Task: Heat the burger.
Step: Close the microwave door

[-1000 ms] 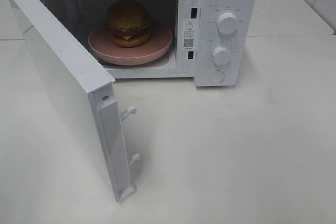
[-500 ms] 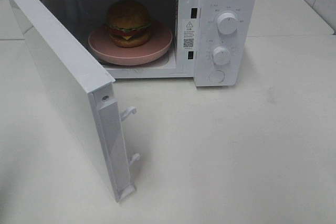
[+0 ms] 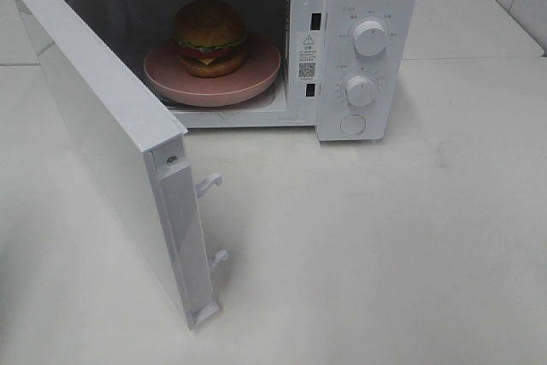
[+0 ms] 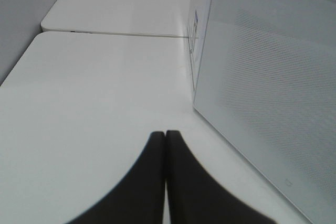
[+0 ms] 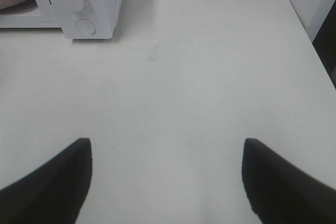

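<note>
The burger [image 3: 209,38], with its domed brown bun and green and red filling, sits on a round pink plate [image 3: 256,74] inside the white microwave [image 3: 367,6]. The microwave door [image 3: 102,134] stands swung wide toward the front left. Neither arm shows in the exterior view. In the left wrist view my left gripper [image 4: 166,134] is shut with nothing in it, fingertips together, just outside the door's outer face [image 4: 268,93]. My right gripper [image 5: 167,148] is open and empty over bare table, well in front of the microwave's control panel [image 5: 79,3].
Two round knobs [image 3: 369,38] and a round button [image 3: 352,125] sit on the microwave's right panel. Two latch hooks [image 3: 209,184] stick out of the door's free edge. A white table [image 3: 385,254] spreads in front and to the right; its edge [image 5: 302,24] shows in the right wrist view.
</note>
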### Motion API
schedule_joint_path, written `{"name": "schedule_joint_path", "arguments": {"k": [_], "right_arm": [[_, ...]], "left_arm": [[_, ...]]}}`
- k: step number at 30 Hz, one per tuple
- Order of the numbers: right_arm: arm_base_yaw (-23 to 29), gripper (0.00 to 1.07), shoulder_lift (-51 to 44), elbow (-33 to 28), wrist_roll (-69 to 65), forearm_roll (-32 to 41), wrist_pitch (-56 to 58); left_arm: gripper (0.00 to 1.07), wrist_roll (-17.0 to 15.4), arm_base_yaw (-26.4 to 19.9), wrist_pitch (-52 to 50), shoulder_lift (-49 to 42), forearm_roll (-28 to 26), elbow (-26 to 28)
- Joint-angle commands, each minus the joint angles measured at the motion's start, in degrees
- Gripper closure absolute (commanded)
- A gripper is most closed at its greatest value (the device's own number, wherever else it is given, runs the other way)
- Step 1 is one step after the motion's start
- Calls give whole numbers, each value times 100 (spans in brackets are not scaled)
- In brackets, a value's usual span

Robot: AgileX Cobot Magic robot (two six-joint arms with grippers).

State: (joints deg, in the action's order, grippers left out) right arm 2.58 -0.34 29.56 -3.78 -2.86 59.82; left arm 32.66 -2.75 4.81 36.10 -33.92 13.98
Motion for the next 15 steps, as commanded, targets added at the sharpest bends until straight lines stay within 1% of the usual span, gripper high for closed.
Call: {"name": "schedule_joint_path", "arguments": {"k": [1,2,3,4,5,6,7,8,9,10,11,12,13,14,15], "right_arm": [[-23,32,-143,-17,57,-11,-52],[-23,32,-143,-17,57,-11,-52],[-23,32,-143,-17,57,-11,-52],[-23,32,-143,-17,57,-11,-52],[-23,32,-143,-17,57,-11,-52],[-23,32,-143,-17,57,-11,-52],[-23,32,-143,-17,57,-11,-52],[-23,32,-143,-17,57,-11,-52],[-23,32,-143,-17,57,-11,-52],[-23,32,-143,-17,57,-11,-52],[-23,32,-143,-17,57,-11,-52],[-23,32,-143,-17,57,-11,-52],[-23,32,-143,-17,57,-11,-52],[-23,32,-143,-17,57,-11,-52],[-23,32,-143,-17,57,-11,-52]], "left_arm": [[107,80,241,-481,418,-92,-23],[107,80,435,-739,659,-46,-23],[107,80,435,-739,659,-46,-23],[107,74,647,-1043,888,-23,-23],[107,74,647,-1043,888,-23,-23],[107,74,773,-1226,1008,-23,-23],[107,74,1043,-1536,1261,-23,-23],[107,74,1043,-1536,1261,-23,-23],[107,74,1146,-1662,1364,-23,-23],[107,34,1387,-1937,1604,-23,-23],[107,34,1387,-1937,1604,-23,-23],[107,-6,1484,-2057,1702,-23,-23],[107,-138,1702,-2286,1937,-17,-23],[107,-138,1702,-2286,1937,-17,-23],[107,-338,1914,-2578,2166,46,-23]]}}
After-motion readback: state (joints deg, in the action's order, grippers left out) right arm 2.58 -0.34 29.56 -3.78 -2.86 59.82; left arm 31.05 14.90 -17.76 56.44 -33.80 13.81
